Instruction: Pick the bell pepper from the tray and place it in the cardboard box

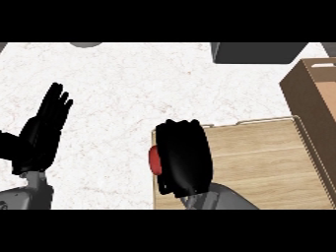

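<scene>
**Grasping the pepper at the tray's left edge**

Head view: the right hand (185, 157) lies palm-down over the left edge of the tray (265, 162), with its fingers curled over the pepper (154, 161). Only a red sliver of the pepper shows at the hand's left side; the rest is hidden under the palm. The hand covers it from above, probably so it can be carried without rolling. Whether it has left the tray cannot be told.

The box (323, 98) stands against the tray's right side with its open top facing up, so the carry would run rightward across the tray and over the near wall.

The left hand (43, 130) rests open, fingers up, over the counter (141, 83) at the left. It is well apart from the tray and out of the carrying path.
</scene>
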Robot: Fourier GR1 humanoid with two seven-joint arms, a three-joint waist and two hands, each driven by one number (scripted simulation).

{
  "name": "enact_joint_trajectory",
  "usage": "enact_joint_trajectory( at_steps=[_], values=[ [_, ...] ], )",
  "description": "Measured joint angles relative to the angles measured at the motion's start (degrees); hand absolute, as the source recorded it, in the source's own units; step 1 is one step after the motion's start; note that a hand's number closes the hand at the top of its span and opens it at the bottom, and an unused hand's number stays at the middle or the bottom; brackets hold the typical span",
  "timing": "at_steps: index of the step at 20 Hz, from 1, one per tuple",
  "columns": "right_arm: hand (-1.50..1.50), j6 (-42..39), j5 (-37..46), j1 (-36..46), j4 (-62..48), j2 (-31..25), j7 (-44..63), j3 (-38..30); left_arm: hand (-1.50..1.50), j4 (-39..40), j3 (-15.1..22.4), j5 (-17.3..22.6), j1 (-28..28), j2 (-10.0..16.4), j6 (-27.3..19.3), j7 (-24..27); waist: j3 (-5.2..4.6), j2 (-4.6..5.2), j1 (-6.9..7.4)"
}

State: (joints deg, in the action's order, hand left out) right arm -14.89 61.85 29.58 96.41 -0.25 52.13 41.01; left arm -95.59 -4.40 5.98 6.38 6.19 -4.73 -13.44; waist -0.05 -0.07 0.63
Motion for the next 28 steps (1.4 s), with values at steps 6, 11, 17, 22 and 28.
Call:
enact_joint_trajectory(
  at_steps=[6,11,17,22,28],
  values=[
    [1.5,4.31,2.16,5.2,6.77,-0.08,6.73,-2.7,0.0,-1.25,0.74,-0.84,-0.19,-0.85,-1.21,-0.82,0.02,-0.19,-0.3],
    [1.5,4.34,6.99,7.93,11.06,-1.21,8.26,-9.61,0.0,-0.91,-0.28,-0.28,-0.97,-0.27,-0.62,0.03,0.01,-0.22,-0.82],
    [1.5,2.33,7.49,8.52,14.54,-3.47,7.08,-20.8,0.0,-1.02,-1.25,0.66,-0.72,0.38,0.03,-0.17,0.03,-0.11,-0.95],
    [1.5,-0.53,4.51,7.27,15.5,-6.86,4.47,-29.65,0.0,-0.53,-1.29,0.6,-0.43,0.27,0.1,-0.01,0.04,-0.03,-0.92],
    [1.5,-0.12,4.35,4.35,12.46,-13.49,-0.28,-37.69,0.0,-0.58,-1.54,0.72,0.18,0.71,0.41,-0.58,0.05,0.06,-0.73]
  ],
)
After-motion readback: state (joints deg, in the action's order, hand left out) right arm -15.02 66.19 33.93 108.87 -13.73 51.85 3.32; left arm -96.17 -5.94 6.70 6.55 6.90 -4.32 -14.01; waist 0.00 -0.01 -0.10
